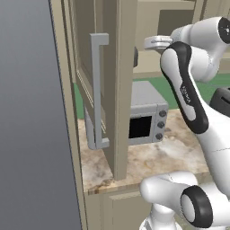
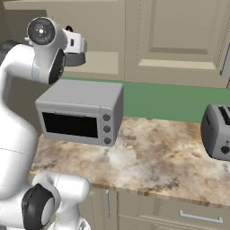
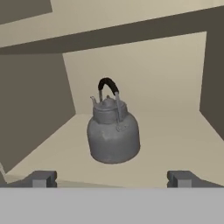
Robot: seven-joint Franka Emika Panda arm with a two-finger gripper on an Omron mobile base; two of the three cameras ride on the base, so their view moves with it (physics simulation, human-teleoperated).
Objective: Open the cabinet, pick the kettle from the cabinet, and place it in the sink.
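Grey metal marks the one kettle, which we see upright on the floor of the open cabinet, well apart from its walls. Our jaws stand released — two tips, one at each side, short of the kettle. On the marbled tabletop we count one toaster oven and one toaster, well apart.
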